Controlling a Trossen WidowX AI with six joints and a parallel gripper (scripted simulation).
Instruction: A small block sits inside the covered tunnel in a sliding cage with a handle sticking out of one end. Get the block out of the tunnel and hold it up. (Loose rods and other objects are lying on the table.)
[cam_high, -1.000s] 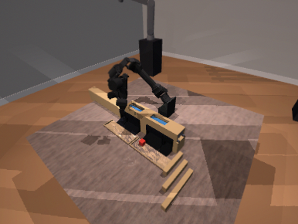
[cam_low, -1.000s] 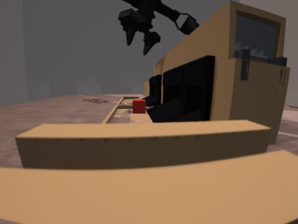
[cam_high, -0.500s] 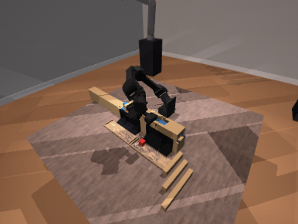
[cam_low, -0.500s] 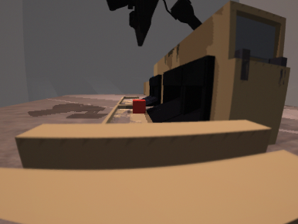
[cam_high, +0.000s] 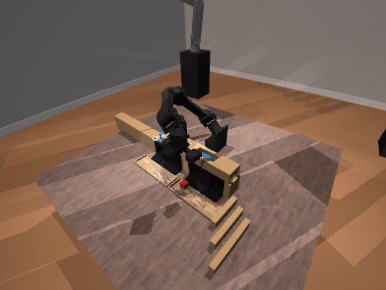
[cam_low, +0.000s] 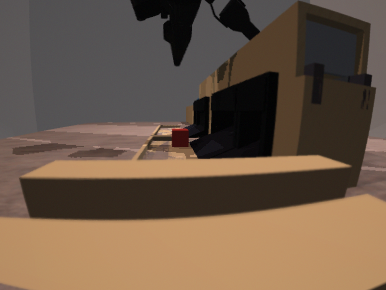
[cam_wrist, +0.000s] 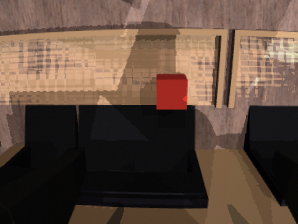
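The small red block (cam_high: 184, 184) (cam_low: 180, 138) (cam_wrist: 171, 92) is out of the tunnel, resting at the shallow, wood-rimmed tray (cam_high: 197, 198) (cam_wrist: 100, 65) that runs along the front of the long wooden housing (cam_high: 226, 165) (cam_low: 285, 60). It sits near the divider where one tray section meets the next, just beside a black sloping chute (cam_high: 207, 186) (cam_low: 220, 142) (cam_wrist: 137, 140) at the housing's foot. A second black chute (cam_high: 167, 162) (cam_low: 192, 131) (cam_wrist: 272, 132) opens farther along the same side. The gripper (cam_high: 187, 155) is spread wide with nothing pinched in it; it is above the housing and tray, apart from the block. The black arm (cam_high: 167, 107) arches over the housing from its base behind it. Blue patches (cam_high: 208, 156) show in the housing's top. Past the near end of the tray, three loose wooden rods (cam_high: 229, 246) (cam_low: 185, 192) lie roughly side by side on the mat (cam_high: 280, 200).
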